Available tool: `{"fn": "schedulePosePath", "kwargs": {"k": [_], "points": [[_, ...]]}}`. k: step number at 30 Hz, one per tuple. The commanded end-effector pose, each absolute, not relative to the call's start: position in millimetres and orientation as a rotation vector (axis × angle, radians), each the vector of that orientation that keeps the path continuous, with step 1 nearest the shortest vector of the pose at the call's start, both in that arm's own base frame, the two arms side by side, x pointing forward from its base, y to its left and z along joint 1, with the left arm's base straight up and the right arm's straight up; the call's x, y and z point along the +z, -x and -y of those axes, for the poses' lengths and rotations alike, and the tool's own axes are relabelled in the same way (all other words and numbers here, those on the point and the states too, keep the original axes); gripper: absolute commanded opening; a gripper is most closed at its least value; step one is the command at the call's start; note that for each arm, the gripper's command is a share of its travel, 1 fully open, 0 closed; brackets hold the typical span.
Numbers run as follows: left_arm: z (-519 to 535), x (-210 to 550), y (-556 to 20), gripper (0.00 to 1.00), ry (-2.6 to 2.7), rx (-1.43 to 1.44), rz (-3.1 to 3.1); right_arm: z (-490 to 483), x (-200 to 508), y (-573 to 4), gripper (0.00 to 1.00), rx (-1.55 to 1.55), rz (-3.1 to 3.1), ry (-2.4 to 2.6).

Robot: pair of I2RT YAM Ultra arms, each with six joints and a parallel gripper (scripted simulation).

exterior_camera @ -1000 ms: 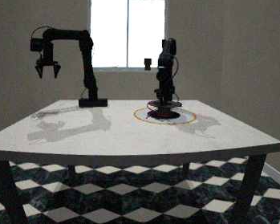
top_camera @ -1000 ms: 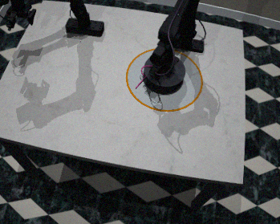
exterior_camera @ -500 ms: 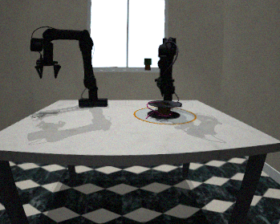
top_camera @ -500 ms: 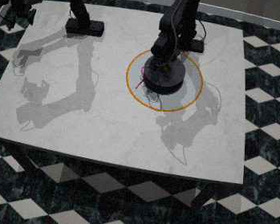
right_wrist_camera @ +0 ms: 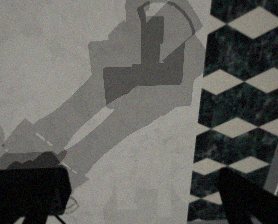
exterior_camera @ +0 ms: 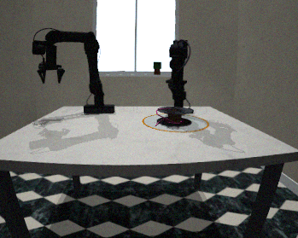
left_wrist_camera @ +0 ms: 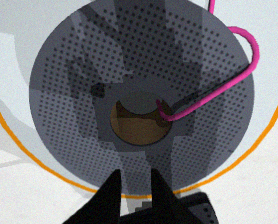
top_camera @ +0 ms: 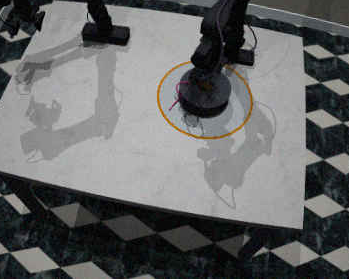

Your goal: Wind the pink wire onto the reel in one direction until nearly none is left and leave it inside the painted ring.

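Observation:
The dark reel (top_camera: 215,96) (left_wrist_camera: 75,125) stands flat inside the orange painted ring (top_camera: 158,96) (exterior_camera: 143,121) (left_wrist_camera: 137,197), with its perforated top flange facing up. The pink wire (top_camera: 174,105) (left_wrist_camera: 212,100) comes out of the central hole, crosses the flange and bends back beyond its rim; a free end sticks out beside the reel. How much lies round the core is hidden by the flange. My left gripper (left_wrist_camera: 136,177) is over the reel, its fingers slightly apart and empty. My right gripper (top_camera: 26,30) (exterior_camera: 51,81) (right_wrist_camera: 135,178) is wide open and empty, far from the reel.
The white table (top_camera: 138,156) (exterior_camera: 131,148) carries both arm bases at its back edge: the right arm's base (top_camera: 105,34) (exterior_camera: 99,109) and the left arm's base (top_camera: 245,57), close behind the ring. Arm shadows fall across the table top.

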State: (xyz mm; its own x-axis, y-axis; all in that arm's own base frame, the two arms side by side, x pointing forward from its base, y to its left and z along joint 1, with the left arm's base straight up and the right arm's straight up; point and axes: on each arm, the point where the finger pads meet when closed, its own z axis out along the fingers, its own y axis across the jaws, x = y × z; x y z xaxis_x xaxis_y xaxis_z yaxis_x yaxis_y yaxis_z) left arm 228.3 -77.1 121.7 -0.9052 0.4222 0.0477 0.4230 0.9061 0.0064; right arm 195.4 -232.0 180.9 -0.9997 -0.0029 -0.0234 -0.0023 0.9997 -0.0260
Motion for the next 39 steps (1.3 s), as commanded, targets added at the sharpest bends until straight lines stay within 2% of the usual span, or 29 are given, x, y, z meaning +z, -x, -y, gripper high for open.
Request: {"fn": "schedulePosePath", "kwargs": {"k": [1,16,28,39], "points": [[80,133,-234,0.2,0.685,0.0,3.066,232,197,-199,1.0,-0.099,-3.085,0.006],[85,120,-239,0.2,0.685,0.0,3.066,232,197,-199,1.0,-0.099,-3.085,0.006],[85,120,-239,0.0,0.685,0.0,3.066,232,197,-199,1.0,-0.099,-3.085,0.006],[90,125,-254,0.0,0.696,0.019,3.156,232,197,-199,1.0,-0.099,-3.085,0.006]]}}
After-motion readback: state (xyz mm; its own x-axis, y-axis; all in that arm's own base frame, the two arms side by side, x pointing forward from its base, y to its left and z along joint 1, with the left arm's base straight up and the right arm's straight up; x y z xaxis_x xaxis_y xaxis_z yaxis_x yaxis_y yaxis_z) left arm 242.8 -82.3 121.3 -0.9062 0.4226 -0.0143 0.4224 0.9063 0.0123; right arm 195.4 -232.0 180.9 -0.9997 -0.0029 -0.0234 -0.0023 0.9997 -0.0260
